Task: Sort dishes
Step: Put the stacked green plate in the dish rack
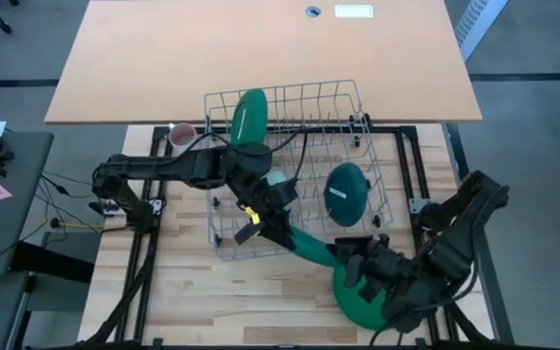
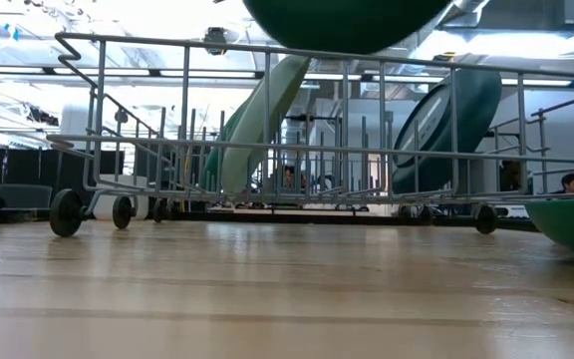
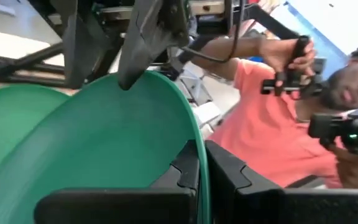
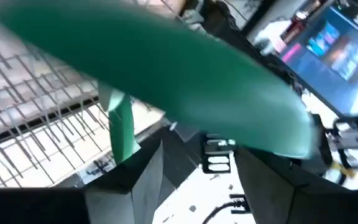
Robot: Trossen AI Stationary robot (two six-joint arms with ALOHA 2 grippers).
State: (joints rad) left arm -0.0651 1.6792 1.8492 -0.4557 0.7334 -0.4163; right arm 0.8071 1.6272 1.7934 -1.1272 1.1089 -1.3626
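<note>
A wire dish rack (image 1: 290, 170) holds a large dark green plate (image 1: 250, 117) leaning on edge at its far left. A dark teal plate (image 1: 346, 190) leans at its right, and a small pale mint plate (image 1: 276, 179) stands between them. My left gripper (image 1: 282, 231) is shut on another large dark green plate (image 1: 309, 248) over the rack's near edge. My right gripper (image 1: 358, 264) is open at that plate's opposite rim (image 3: 126, 82), the rim in front of its fingertips. A third large green plate (image 1: 358, 303) lies flat on the table under my right arm. My left gripper pinches the held plate's rim (image 3: 199, 163) between its two fingers, one finger on each face. The plate stands on edge and tilted, lifted clear of table and rack; it also shows in the low view (image 2: 347, 22). My right gripper: one fingertip (image 3: 129, 73) is at the far rim; I cannot tell whether it touches.
A small pinkish-white mug (image 1: 181, 134) stands outside the rack's far left corner. The rack's upright tines and wire walls (image 2: 267, 150) are close under the held plate. A person in a coral shirt (image 3: 266, 118) shows beyond the table, holding control handles.
</note>
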